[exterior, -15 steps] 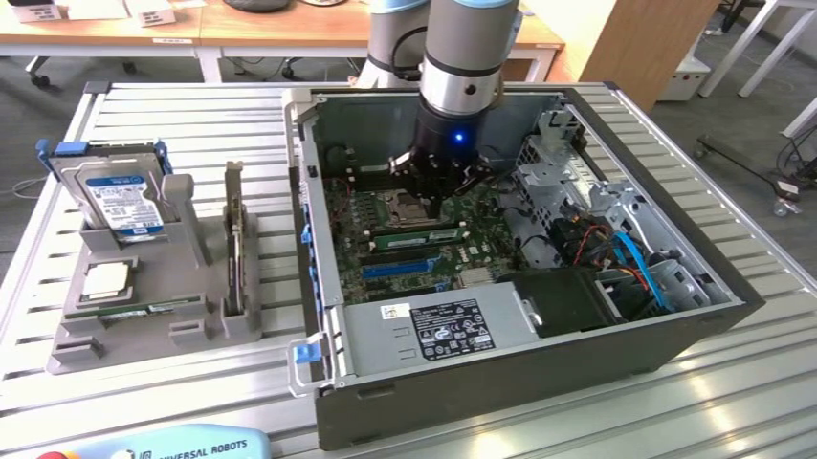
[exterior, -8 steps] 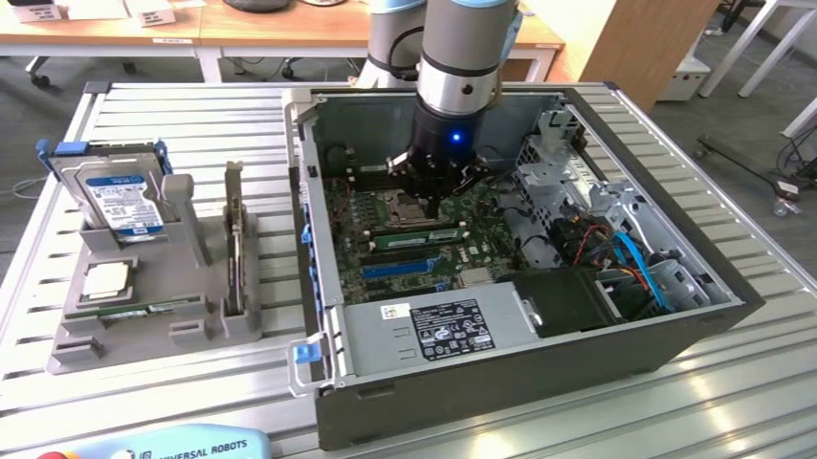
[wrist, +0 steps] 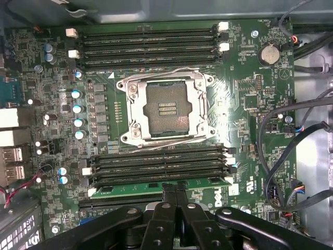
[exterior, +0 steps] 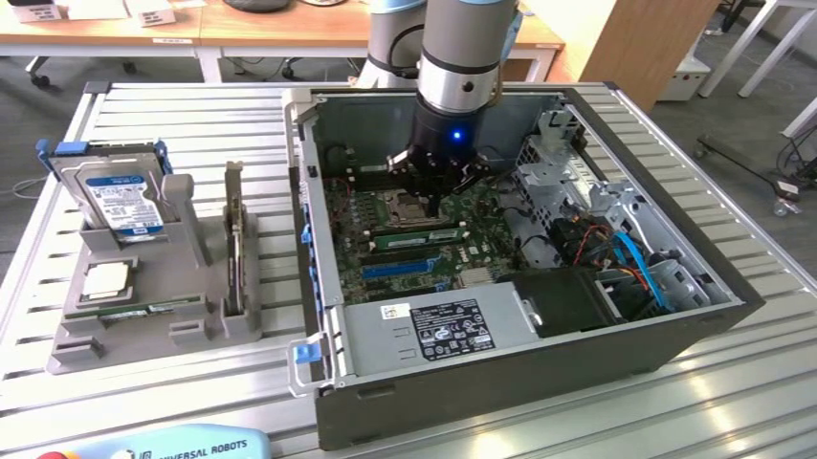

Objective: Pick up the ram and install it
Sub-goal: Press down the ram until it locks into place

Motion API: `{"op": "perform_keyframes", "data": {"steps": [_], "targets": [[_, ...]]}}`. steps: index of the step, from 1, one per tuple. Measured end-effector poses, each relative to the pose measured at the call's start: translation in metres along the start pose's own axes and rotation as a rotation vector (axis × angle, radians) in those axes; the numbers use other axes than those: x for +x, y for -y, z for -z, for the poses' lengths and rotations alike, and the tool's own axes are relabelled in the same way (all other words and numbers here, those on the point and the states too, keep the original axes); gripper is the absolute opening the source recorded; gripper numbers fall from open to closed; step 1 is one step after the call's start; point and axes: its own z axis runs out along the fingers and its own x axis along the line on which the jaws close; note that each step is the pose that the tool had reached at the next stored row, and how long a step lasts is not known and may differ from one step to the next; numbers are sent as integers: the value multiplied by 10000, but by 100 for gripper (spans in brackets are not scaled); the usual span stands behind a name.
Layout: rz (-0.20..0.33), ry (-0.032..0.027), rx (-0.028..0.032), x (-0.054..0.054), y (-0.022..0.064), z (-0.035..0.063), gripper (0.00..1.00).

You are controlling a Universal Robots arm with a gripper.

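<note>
room: wooden desks stand at the back, behind a slatted metal counter.
case: open computer case lies on the counter, its motherboard facing up.
tool: tool hangs from the arm inside the case, fingers pressed together, directly above the green stick and holding nothing.
ram: ram sits seated in a memory slot beside the empty processor socket, its green edge flush between the slot's end clips.
other slots: dark memory slots on both sides of the socket.
holder: grey parts holder on the exterior view's left carries a hard drive upright, a square silver chip and an upright dark card.
</note>
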Motion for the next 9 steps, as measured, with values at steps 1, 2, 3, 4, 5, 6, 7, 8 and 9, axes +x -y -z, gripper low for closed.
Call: {"op": "perform_keyframes", "data": {"steps": [1, 2, 3, 4, 5, 6, 7, 8, 9], "targets": [[0, 0, 0, 0, 0, 0, 10], [3, 0, 0, 0, 0, 0, 10], [11, 0, -1, 0, 0, 0, 10], [26, -1, -2, 0, 0, 0, 10], [50, 0, -3, 0, 0, 0, 10], [81, -1, -4, 0, 0, 1, 10], [108, -2, -5, 0, 0, 1, 10], [124, -3, -6, 0, 0, 1, 10], [132, -8, -6, -1, 0, 1, 10]]}}
